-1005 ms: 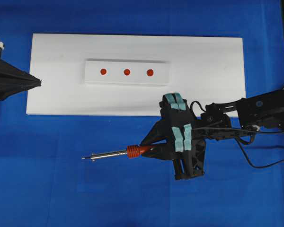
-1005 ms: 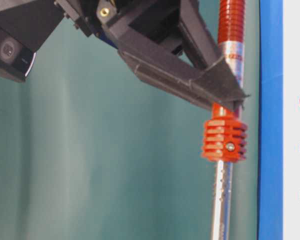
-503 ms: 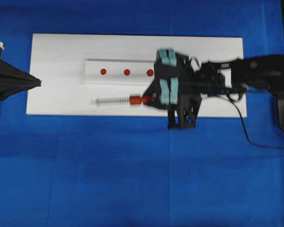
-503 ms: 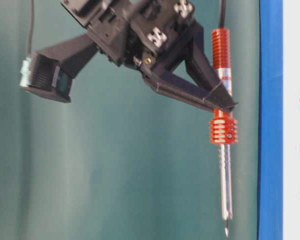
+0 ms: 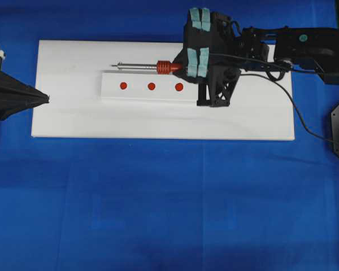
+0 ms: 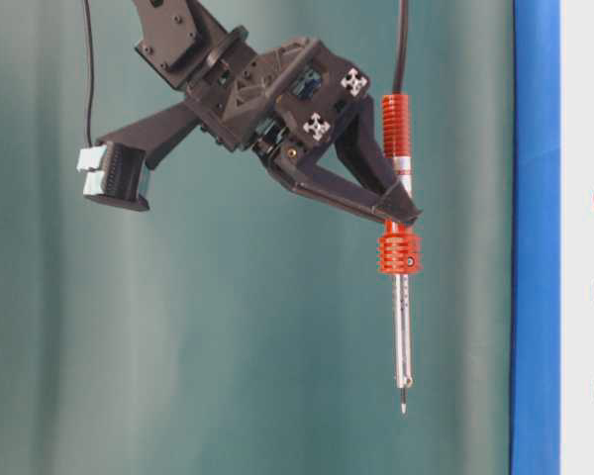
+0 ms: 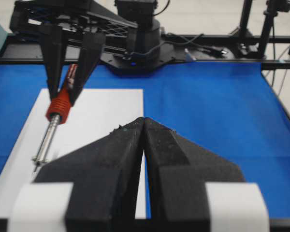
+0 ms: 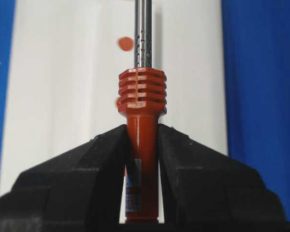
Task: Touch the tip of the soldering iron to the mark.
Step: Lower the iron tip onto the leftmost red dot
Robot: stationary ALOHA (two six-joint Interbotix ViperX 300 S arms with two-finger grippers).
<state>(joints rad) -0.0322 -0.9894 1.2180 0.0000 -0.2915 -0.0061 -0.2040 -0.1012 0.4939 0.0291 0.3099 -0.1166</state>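
The soldering iron [image 5: 152, 66] is a slim tool like a pen, with a red-orange handle that ends in a ribbed collar, then a thin shiny metal shaft with small holes and a pointed tip. A silver band with small print sits on the handle, but the writing is too small to read. A long black cord [image 5: 294, 107] leaves the back of the handle. The right gripper [image 5: 183, 66] is closed tightly on the handle, just behind the collar, and holds the iron in the air above the white board [image 5: 73, 113], beside the far long edge of the white rectangular block [image 5: 151, 86]. The shaft lies parallel to the block and the tip points toward the left arm's side. The mark [image 5: 151, 86] is the middle one of three small round red dots on the block; the tip is apart from it. The left gripper [image 7: 144, 126] has matte black fingers pressed together with nothing between them. The bench [image 5: 158, 214] has a smooth blue cover.
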